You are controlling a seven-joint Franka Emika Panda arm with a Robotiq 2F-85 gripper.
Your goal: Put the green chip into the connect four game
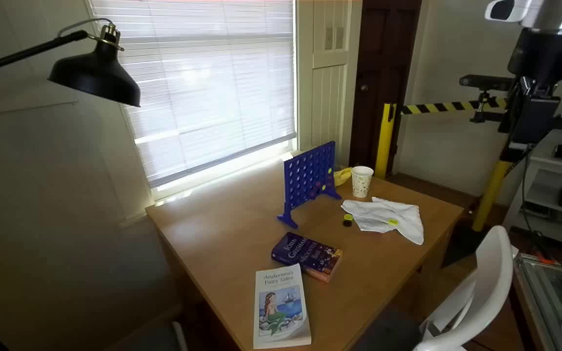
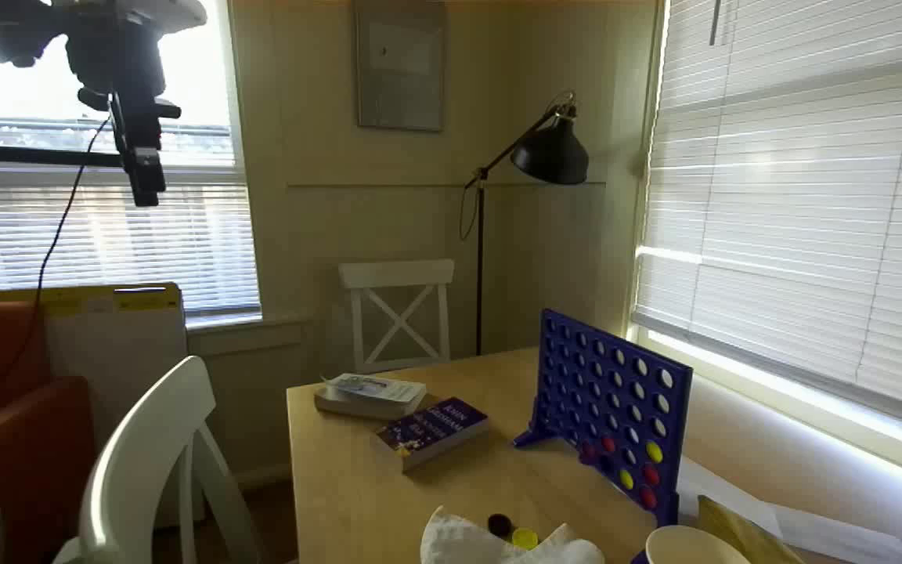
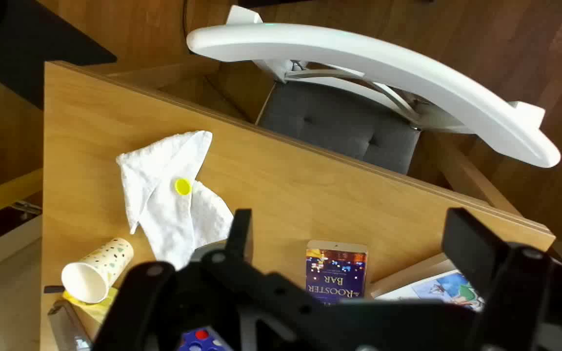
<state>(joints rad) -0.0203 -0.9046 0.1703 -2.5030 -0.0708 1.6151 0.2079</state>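
The table (image 1: pixel 242 229) holds two books (image 1: pixel 308 256), a speckled cup (image 1: pixel 361 183), a cloth (image 1: pixel 377 215).

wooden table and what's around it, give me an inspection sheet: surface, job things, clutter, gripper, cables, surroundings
Surface: wooden table, no spill seen
Job's things: blue connect four game, upright, red discs and yellow discs in its lower rows; yellow-green chip on the white cloth; second yellow-green chip beside the cloth, near a dark round piece; no plainly green chip seen
Clutter: purple book, fairy-tale book, upright speckled cup, yellow object near the cup
Gripper: open, nothing held
Cables: dark cable running down from the arm
Surroundings: white chair at the table's edge, black lamp, striped tape
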